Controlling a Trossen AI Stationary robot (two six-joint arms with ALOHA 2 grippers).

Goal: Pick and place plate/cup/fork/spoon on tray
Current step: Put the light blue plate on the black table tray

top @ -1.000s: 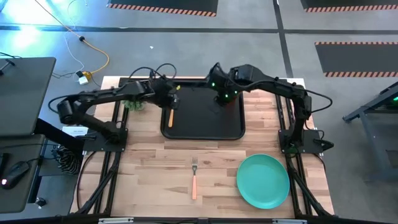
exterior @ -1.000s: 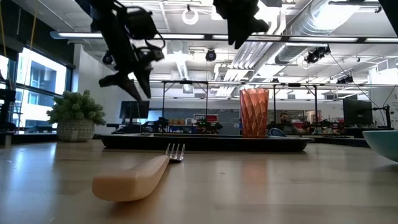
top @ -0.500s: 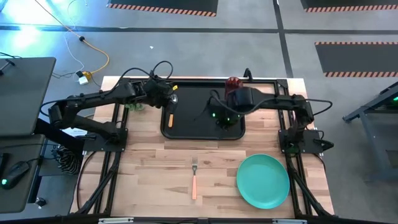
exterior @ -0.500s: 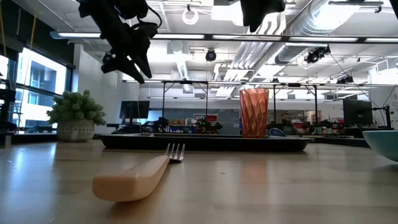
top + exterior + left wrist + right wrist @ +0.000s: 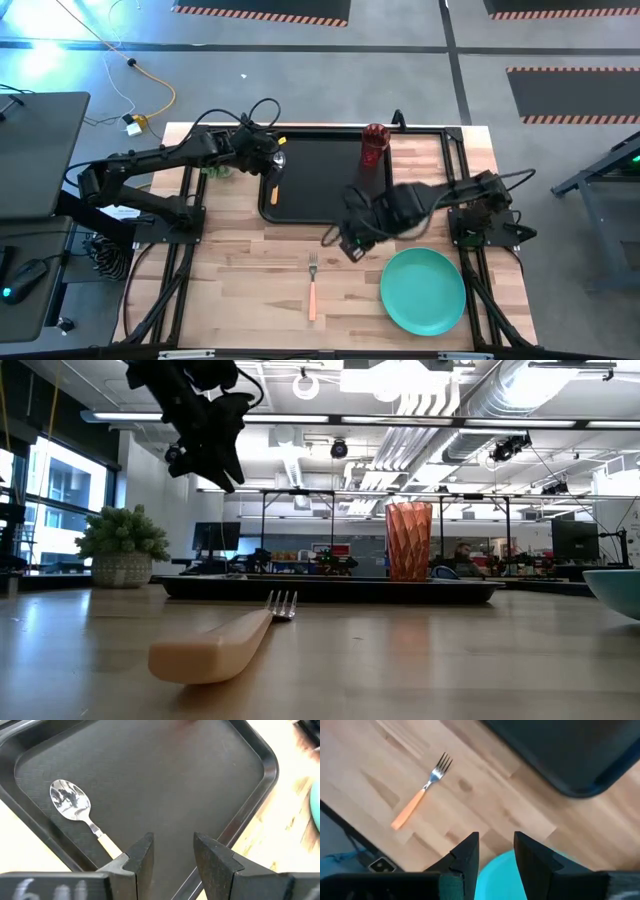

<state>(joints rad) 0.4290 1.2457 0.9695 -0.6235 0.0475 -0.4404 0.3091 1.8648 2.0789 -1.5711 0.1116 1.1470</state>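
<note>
The black tray [image 5: 330, 210] lies at the table's far middle. The spoon [image 5: 274, 176] lies flat on the tray's left side and also shows in the left wrist view [image 5: 75, 807]. The red cup [image 5: 375, 144] stands upright in the tray's far right corner. The fork [image 5: 312, 285] lies on the wood near the front, tines toward the tray. The teal plate [image 5: 423, 291] lies flat at the near right. My left gripper [image 5: 270, 152] is open, above the tray's far left corner. My right gripper [image 5: 340, 240] is open and empty, above the wood between tray and plate.
A small green plant [image 5: 122, 545] in a pot stands just left of the tray, beside my left arm. There is bare wood left of the fork and between the fork and the plate. The low view shows the fork's handle [image 5: 215, 645] closest.
My right gripper has swung from above the cup at the tray's far right toward the table's near edge, and now hangs over the wood past the tray's near rim. The cup stays upright on the tray. My left gripper has risen a little toward the far left.
</note>
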